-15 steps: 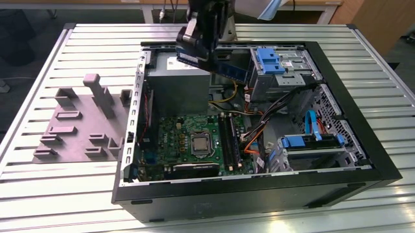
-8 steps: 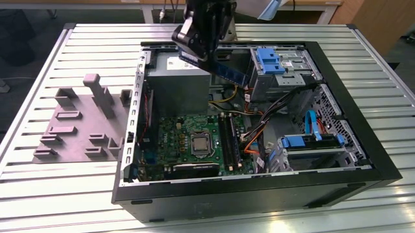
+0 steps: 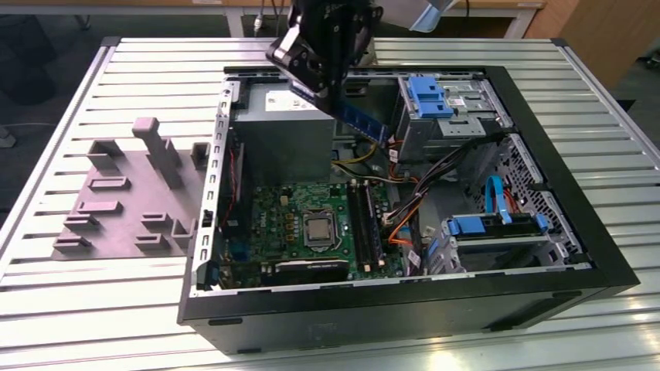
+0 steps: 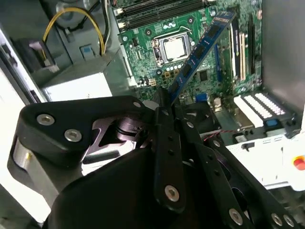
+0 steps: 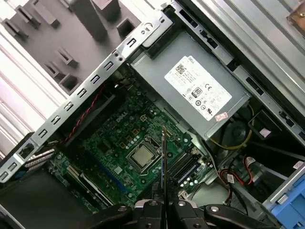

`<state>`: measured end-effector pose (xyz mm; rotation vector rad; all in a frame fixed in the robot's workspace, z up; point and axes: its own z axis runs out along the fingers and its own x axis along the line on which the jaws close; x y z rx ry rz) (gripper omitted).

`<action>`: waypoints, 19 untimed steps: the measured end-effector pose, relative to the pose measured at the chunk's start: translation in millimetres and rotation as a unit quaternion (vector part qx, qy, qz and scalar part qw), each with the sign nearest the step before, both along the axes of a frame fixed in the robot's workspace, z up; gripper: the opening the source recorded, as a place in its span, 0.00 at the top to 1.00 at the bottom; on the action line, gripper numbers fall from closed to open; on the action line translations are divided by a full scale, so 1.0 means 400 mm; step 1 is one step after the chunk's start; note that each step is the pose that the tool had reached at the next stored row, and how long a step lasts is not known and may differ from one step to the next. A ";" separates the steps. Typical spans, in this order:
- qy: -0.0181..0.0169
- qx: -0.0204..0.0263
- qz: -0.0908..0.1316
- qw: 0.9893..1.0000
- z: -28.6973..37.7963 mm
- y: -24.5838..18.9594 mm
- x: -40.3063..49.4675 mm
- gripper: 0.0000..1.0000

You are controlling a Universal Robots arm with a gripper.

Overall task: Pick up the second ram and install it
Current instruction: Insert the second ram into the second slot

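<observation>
The claw (image 3: 332, 99) hangs above the open computer case (image 3: 577, 255), pinching the second ram (image 3: 361, 122) part-way along, its fingers (image 4: 167, 131) pressed tight against the board's flat faces. The stick juts out past the fingertips, slanting down into the case with its lower end in mid-air, touching nothing. In the second wrist view you get the blue-green board (image 4: 202, 47) with its row of black chips running away from the claw toward the motherboard (image 4: 190, 24); in the first wrist view it is edge-on, a thin dark line (image 5: 164, 171).

Below the claw lies the motherboard, processor socket (image 5: 141, 157) in the middle, and the long black memory slots (image 3: 363, 224) just beside it. The grey power supply (image 3: 278, 127) sits close to the claw on one side, and loose cables (image 3: 418, 189) crowd in on the other.

Here's my worry: the grip leaves both ends free, so any knock could swing the stick in the fingers. If it comes down off-line, or with the notch mismatched, pressing would strain the board or the slot. Those cables could snag the lower end. The power supply leaves little room for the claw.
</observation>
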<state>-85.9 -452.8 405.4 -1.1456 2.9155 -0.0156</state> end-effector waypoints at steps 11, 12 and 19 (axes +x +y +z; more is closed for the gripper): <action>0.000 0.000 -0.098 0.995 -0.001 0.000 0.000 0.86; 0.000 0.000 -0.107 0.994 -0.001 0.000 0.000 0.86; 0.000 0.000 -0.168 0.986 -0.002 0.000 0.000 0.86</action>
